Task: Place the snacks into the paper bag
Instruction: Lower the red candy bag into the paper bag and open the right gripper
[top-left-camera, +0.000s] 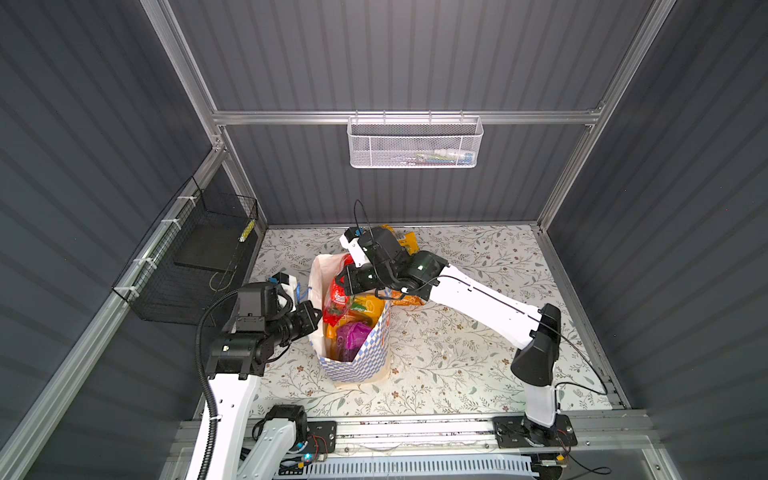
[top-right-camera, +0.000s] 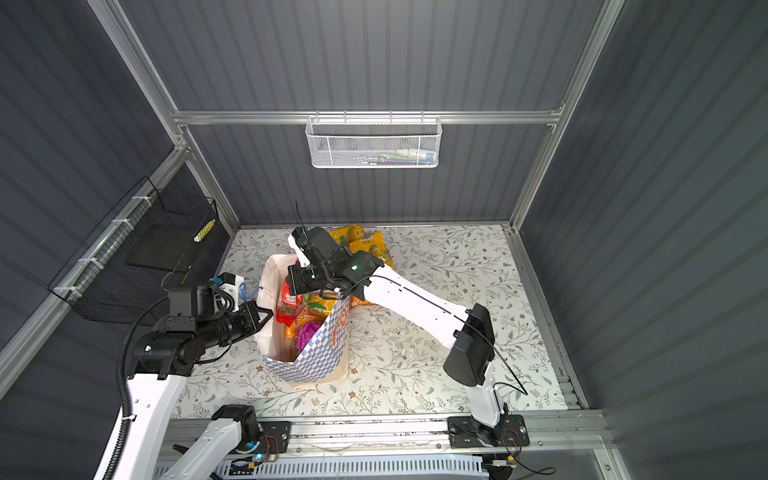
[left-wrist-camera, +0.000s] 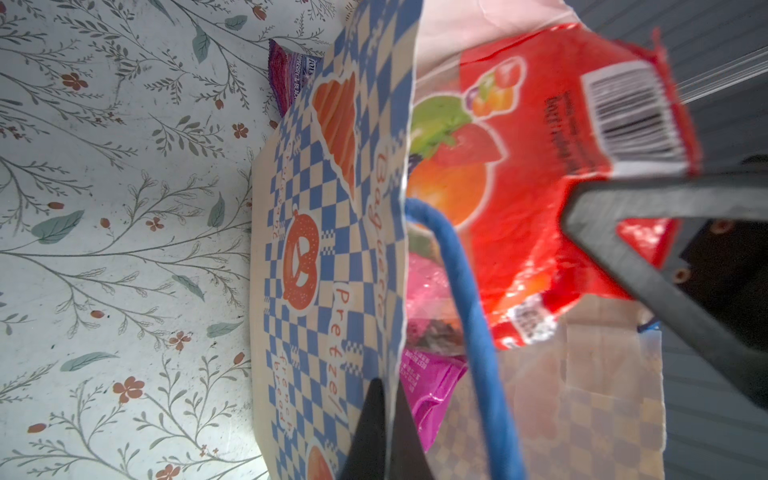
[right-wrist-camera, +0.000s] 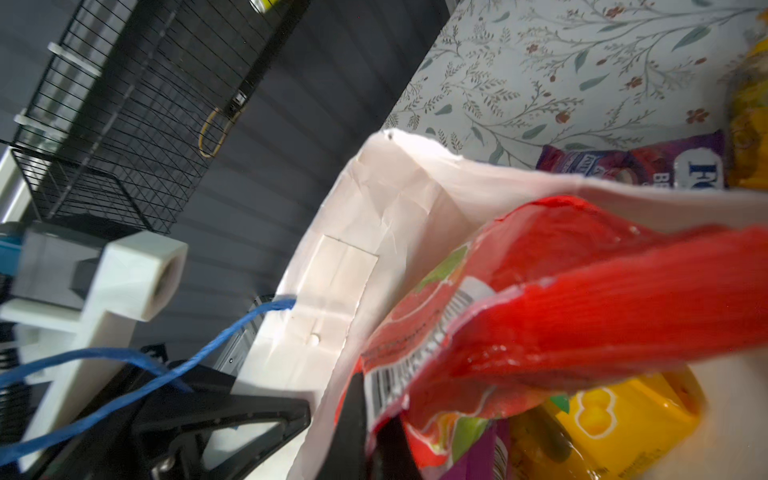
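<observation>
Nearest the lens in both top views, the left arm (top-left-camera: 224, 407) rises beside the paper bag (top-left-camera: 361, 365). The left gripper (top-left-camera: 312, 318) is pinched together on the bag's side rim. The bag stands upright on the floral table (top-left-camera: 457, 353) with its mouth open. Over that mouth the right gripper (top-left-camera: 344, 286) is clamped on a red packet (top-left-camera: 334, 305), which hangs partly inside the bag. Lower in the bag lie a yellow packet (top-left-camera: 368, 309) and a magenta packet (top-left-camera: 353, 336). Behind the bag lie orange-yellow packets (top-right-camera: 365, 245), and an orange packet (top-left-camera: 405, 299) lies just beside it.

In the left wrist view, the left gripper's black fingers (left-wrist-camera: 370, 432) are closed on the bag's checked wall. The blue cord handle (left-wrist-camera: 469, 311) runs just inside that wall. The red packet (left-wrist-camera: 519, 187) fills the bag's mouth above the magenta packet (left-wrist-camera: 432, 382). A dark purple packet (left-wrist-camera: 286, 75) lies outside the bag.

In the right wrist view, the right gripper (right-wrist-camera: 374, 419) grips the red packet's barcode edge inside the bag, with the yellow packet (right-wrist-camera: 615, 415) beneath. The dark purple packet (right-wrist-camera: 648, 162) lies beyond the bag's far rim.
</observation>
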